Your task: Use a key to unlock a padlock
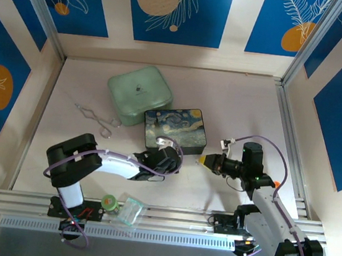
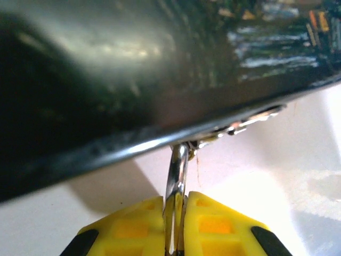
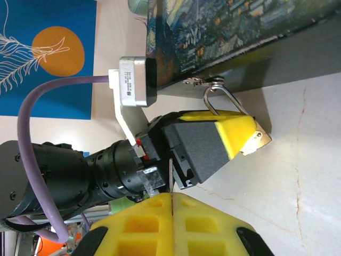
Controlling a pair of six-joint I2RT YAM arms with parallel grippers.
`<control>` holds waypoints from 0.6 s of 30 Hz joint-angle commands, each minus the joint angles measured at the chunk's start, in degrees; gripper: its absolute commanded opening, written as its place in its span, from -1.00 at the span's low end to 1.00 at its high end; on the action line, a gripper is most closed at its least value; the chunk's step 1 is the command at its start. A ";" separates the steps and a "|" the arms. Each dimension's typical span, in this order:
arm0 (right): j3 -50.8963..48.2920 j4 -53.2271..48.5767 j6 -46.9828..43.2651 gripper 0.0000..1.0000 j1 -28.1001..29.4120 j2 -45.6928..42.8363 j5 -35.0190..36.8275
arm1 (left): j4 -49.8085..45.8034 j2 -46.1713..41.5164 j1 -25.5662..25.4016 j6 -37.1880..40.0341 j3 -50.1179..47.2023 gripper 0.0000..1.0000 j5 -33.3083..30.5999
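The Starry-Night box [image 1: 176,127] sits mid-table. At its front edge my left gripper [image 1: 169,154] is shut on the padlock. In the right wrist view a brass corner of the padlock [image 3: 260,138] pokes out of the left gripper's yellow pads, and its silver shackle [image 3: 224,96] hooks into the box's clasp [image 3: 200,81]. In the left wrist view the shackle [image 2: 178,165] rises from between the shut fingers [image 2: 213,218] to the box's rim. My right gripper [image 1: 204,161] is just right of the left one, shut on the key [image 3: 171,176], seen edge-on as a thin blade pointing at the left gripper.
A pale green box [image 1: 139,90] lies behind the patterned box. Silver wire tongs [image 1: 97,118] lie to its left. A small clear container [image 1: 129,212] and a green roll [image 1: 109,202] rest on the near rail. Walls close in the table on three sides.
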 commanded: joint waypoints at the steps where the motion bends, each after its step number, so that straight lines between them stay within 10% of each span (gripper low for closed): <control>1: -3.29 3.61 4.72 -1.00 1.84 -0.44 0.24 | 7.12 -2.35 1.37 -5.49 -2.78 -1.00 0.74; 18: -10.22 21.73 15.07 -1.00 10.43 4.66 7.33 | 22.76 -3.40 3.03 -22.84 -6.53 -1.00 3.47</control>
